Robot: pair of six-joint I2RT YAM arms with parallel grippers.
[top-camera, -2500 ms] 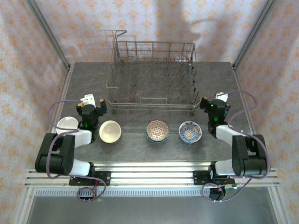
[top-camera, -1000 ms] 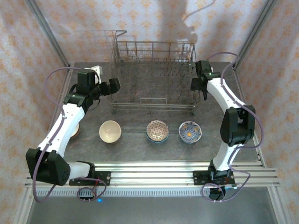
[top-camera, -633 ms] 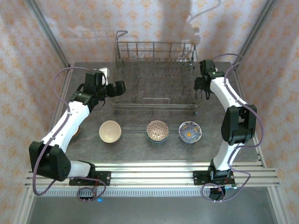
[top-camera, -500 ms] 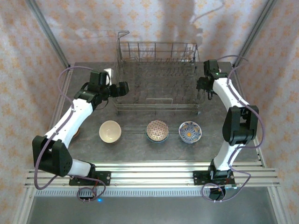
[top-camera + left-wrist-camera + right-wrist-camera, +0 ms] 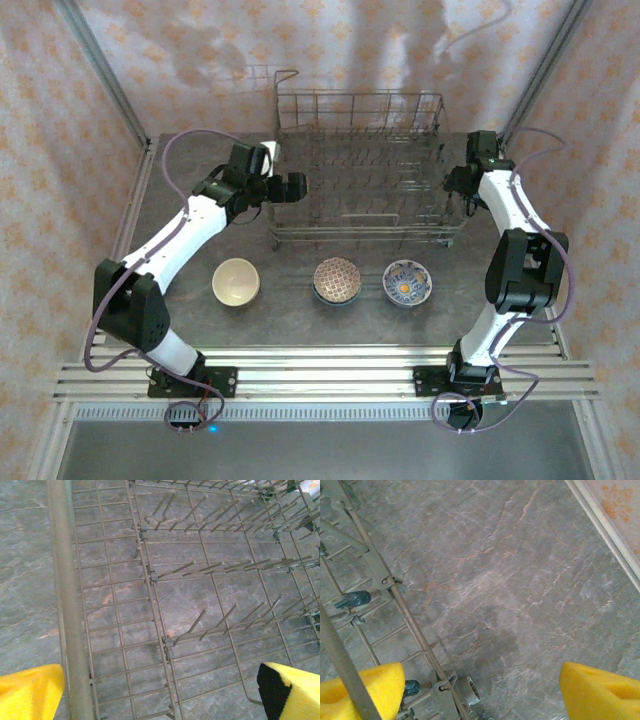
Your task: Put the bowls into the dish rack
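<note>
While three of the bowls sit in a row on the grey marbled table, we see the dish rack standing just behind them, toward the far side, with an arm reaching to each end of it. From left to right the bowls are a cream bowl, a brown-red patterned bowl and a blue-and-white bowl with an orange centre. All three rest upright on the table, near the rack's front edge but apart from it and from each other.

The left gripper is at the rack's left end. Through its wrist camera we see its two yellow foam fingers spread very wide. One is outside the rack's thick rim bar. The other is inside, above the wire floor and the slanted tines. Nothing is clamped between them, and we cannot tell whether the outer finger touches the bar.

The right gripper is at the rack's right end. Through its wrist camera we see its yellow pads held well apart, with mostly bare table between them. A wire of the rack crosses close in front of the pad on the picture's left, and the rack's bottom corner sits just beside that pad. This gripper has hold of nothing; we cannot tell whether the pad touches the wire.
</note>
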